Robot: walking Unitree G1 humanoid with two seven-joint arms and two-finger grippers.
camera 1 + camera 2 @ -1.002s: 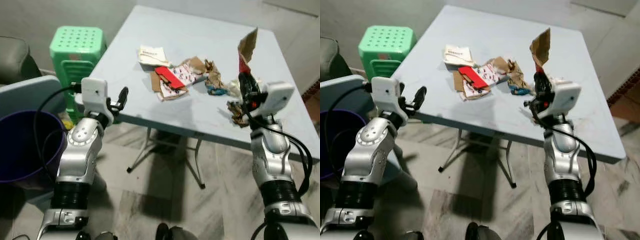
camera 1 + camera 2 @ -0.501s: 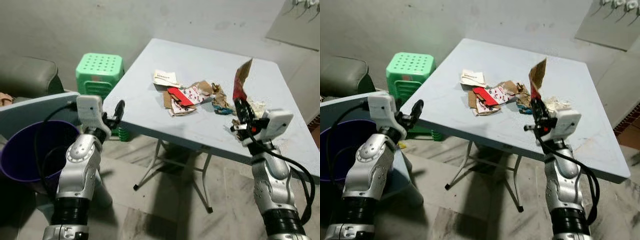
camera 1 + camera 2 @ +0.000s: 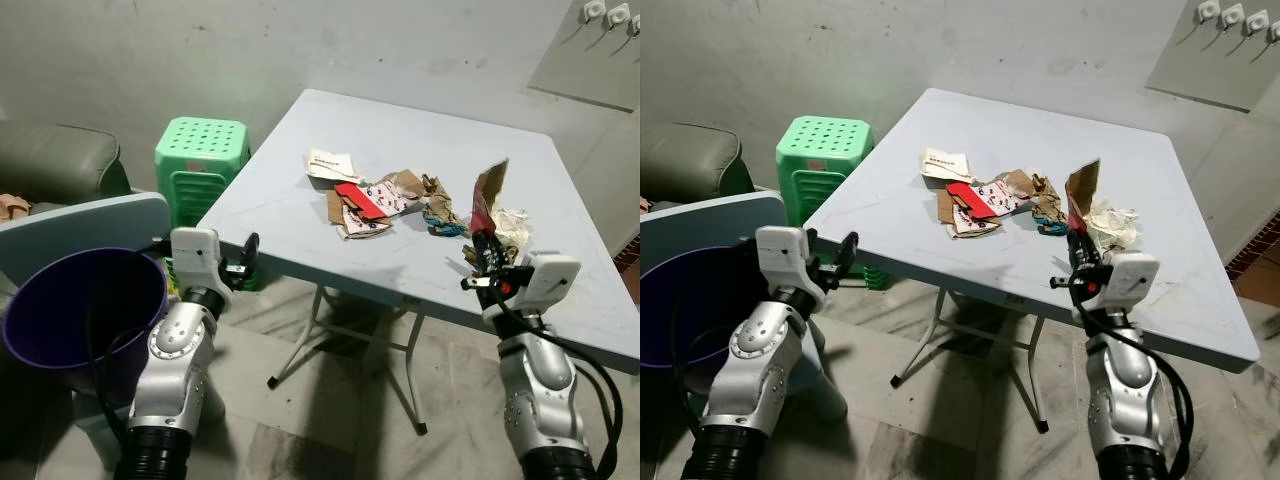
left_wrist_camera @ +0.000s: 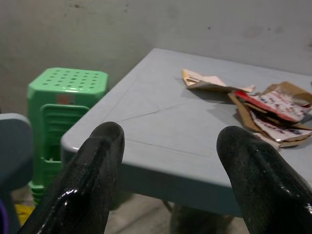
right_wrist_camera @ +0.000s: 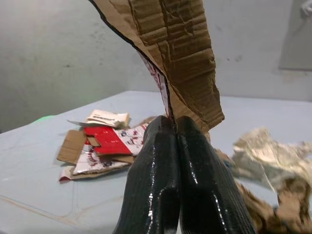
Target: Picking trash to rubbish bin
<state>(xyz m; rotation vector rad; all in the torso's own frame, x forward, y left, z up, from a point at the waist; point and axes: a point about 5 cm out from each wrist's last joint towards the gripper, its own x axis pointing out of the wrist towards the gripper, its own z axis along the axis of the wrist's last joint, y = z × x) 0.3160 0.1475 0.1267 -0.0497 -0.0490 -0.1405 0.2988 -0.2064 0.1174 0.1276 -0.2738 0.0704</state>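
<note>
1. Table (image 3: 330, 150), pale blue, is spread across the centre and right of the head view; most of the trash is left on it, so the task is judged to be at an early stage.
2. Bin (image 3: 35, 330), purple, is seen at the lower left of the frame, well apart from the table; nothing can be made out inside it.
3. Stool (image 3: 200, 160), green, is placed at the upper left, beside the table's corner.
4. Trash pile (image 3: 365, 200), of card, red wrappers and crumpled paper, is gathered at the table's middle, yet to be collected.
5. Cardboard scrap (image 5: 170, 53), torn and upright, is clamped between the closed fingers of the right gripper (image 3: 480, 250) at centre right, above the table's near edge; carrying it to the bin is judged the step left for this piece.
6. Left gripper (image 4: 170, 165) is held near the table's left corner, fingers apart and nothing between them.
</note>
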